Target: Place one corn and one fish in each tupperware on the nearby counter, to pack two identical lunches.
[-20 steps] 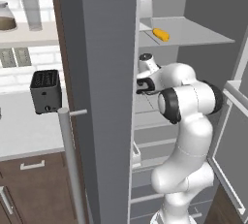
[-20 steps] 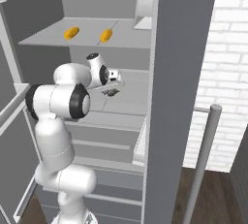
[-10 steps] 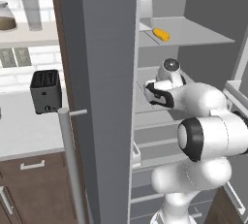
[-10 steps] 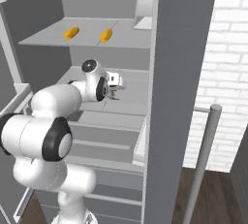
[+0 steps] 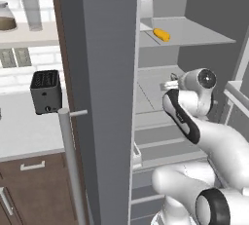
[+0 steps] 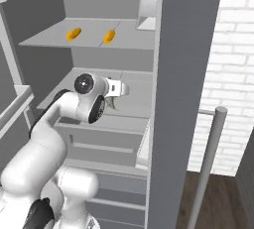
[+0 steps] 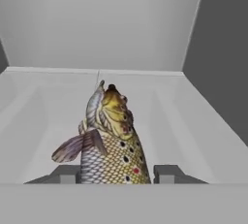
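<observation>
While its fingers close on either side of a fish [image 7: 114,145], the gripper [image 7: 116,174] grips it over a grey fridge shelf [image 7: 193,121]; above the gripper, two corn cobs [image 6: 73,34] [image 6: 108,36] lie on the upper shelf [image 6: 49,37].

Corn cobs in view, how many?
2. Both lie on the upper fridge shelf, side by side: one corn cob further left, the other nearer the middle. Others may be hidden.

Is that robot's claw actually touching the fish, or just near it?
Touching. In the hand view the fish sits squeezed between the gripper, both fingertips pressed against its sides.
</observation>
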Robot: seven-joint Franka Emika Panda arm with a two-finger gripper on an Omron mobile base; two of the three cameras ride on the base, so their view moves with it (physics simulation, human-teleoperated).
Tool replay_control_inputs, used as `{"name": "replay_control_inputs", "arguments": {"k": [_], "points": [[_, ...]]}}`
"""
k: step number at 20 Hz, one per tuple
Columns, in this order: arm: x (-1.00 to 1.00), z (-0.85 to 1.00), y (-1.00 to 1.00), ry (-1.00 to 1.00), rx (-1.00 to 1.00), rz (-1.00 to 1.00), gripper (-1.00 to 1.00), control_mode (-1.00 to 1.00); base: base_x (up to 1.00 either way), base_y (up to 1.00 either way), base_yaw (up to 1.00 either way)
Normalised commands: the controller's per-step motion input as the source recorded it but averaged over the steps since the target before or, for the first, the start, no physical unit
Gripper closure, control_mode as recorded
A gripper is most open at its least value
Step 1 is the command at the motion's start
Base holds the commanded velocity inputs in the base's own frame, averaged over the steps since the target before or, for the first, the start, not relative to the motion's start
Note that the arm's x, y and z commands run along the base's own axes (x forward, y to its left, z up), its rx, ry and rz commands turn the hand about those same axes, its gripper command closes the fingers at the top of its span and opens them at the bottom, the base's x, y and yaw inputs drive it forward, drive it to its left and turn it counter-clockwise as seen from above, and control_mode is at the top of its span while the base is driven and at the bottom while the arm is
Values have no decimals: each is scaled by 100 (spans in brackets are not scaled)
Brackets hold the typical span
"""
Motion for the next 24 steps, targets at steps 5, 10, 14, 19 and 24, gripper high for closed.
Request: {"name": "replay_control_inputs", "arguments": {"k": [5, 10, 14, 19, 24], "points": [[-100, 100, -18, 2, 4, 2, 100, -100, 0, 0, 0], [-100, 54, -3, 20, 0, 1, 100, -100, 0, 0, 0], [-100, 1, 0, 28, -3, 0, 100, -100, 0, 0, 0], [-60, -10, 0, 5, -2, 4, 100, 100, -40, 0, 12], [0, 0, 0, 0, 0, 0, 100, 100, -99, 0, 65]]}}
